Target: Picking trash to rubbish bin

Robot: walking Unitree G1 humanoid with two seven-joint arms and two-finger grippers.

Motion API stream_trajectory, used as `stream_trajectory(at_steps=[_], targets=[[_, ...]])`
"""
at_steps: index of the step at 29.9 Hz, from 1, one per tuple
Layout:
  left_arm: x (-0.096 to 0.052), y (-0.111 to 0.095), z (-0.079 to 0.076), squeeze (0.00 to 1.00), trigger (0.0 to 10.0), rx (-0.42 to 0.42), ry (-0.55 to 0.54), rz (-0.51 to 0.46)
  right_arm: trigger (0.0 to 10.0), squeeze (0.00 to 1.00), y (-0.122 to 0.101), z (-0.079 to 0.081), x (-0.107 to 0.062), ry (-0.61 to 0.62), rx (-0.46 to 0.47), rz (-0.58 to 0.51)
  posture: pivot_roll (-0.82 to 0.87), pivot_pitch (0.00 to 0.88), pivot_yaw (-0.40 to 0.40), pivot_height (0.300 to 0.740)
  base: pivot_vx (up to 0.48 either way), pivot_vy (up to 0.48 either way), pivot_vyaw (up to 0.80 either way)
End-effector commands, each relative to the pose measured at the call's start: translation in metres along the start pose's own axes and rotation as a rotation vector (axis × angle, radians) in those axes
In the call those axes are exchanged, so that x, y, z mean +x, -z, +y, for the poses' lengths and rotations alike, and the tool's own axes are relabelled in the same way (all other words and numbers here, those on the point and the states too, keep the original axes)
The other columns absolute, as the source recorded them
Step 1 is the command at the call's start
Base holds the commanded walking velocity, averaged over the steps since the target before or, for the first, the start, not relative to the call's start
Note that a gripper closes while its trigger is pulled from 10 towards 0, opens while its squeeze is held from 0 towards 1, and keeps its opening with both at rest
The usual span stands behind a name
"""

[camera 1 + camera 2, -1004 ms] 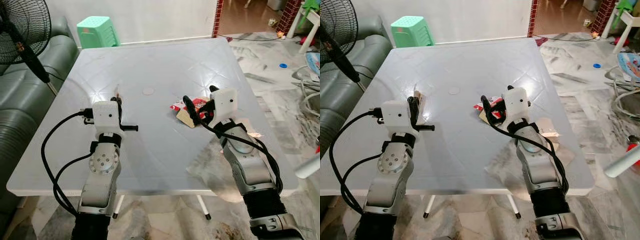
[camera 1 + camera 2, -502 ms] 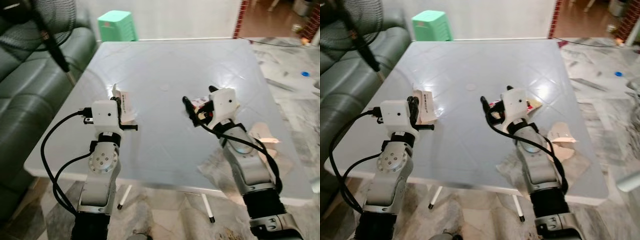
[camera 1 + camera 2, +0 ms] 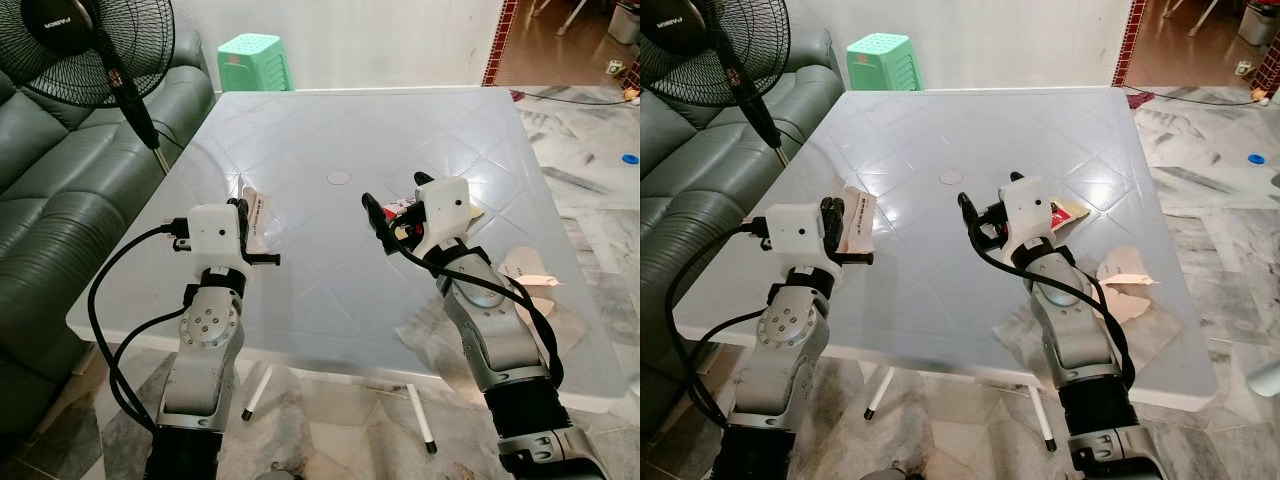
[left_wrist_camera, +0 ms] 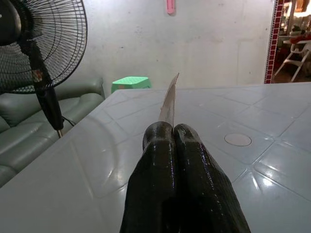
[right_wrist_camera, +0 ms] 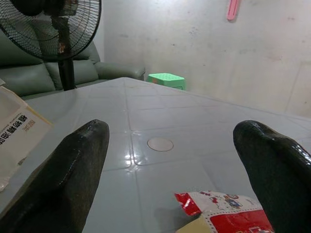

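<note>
Since a second ago, white printed paper [image 3: 856, 222] still held off table [image 3: 300, 120], pinched in closed left gripper [image 4: 173, 130]; right gripper [image 5: 170, 160] spread wide over red wrapper [image 5: 228, 211] mid-table; print unreadable.

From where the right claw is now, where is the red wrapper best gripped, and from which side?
Probably at its near edge, coming from above. The red wrapper lies flat on the table, just beneath the open right claw, so a side approach finds little to pinch. Its near corner seems slightly raised, which may let one finger slip under.
</note>
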State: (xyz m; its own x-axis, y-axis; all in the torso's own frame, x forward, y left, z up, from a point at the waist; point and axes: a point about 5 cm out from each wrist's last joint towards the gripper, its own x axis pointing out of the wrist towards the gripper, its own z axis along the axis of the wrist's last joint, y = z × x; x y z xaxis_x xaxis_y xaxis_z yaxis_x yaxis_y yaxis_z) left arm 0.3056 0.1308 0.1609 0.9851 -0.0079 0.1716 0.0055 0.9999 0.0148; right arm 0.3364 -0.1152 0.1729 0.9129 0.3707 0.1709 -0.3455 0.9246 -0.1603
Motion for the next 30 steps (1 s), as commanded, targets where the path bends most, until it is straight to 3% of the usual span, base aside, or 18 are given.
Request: stream_trajectory(at_steps=[1, 21, 30], targets=[[0.0003, 0.0032, 0.0008, 0.00, 10.0, -0.001, 0.003, 0.022, 10.0, 0.15, -0.0016, -0.0009, 0.0011, 0.004, -0.002, -0.005, -0.02, 0.036, 0.070, 0.740, 0.000, -0.292, 0.00], [0.0003, 0.0051, 0.0011, 0.00, 10.0, -0.008, -0.005, 0.030, 10.0, 0.15, -0.0024, -0.0021, 0.0012, 0.004, -0.006, -0.006, -0.02, 0.037, 0.068, 0.740, 0.000, -0.321, 0.00], [-0.0002, 0.0066, 0.0054, 0.00, 10.0, -0.018, -0.040, 0.034, 10.0, 0.15, -0.0012, -0.0016, 0.0004, -0.003, -0.010, 0.001, -0.03, 0.039, 0.066, 0.740, 0.000, 0.000, 0.00]])
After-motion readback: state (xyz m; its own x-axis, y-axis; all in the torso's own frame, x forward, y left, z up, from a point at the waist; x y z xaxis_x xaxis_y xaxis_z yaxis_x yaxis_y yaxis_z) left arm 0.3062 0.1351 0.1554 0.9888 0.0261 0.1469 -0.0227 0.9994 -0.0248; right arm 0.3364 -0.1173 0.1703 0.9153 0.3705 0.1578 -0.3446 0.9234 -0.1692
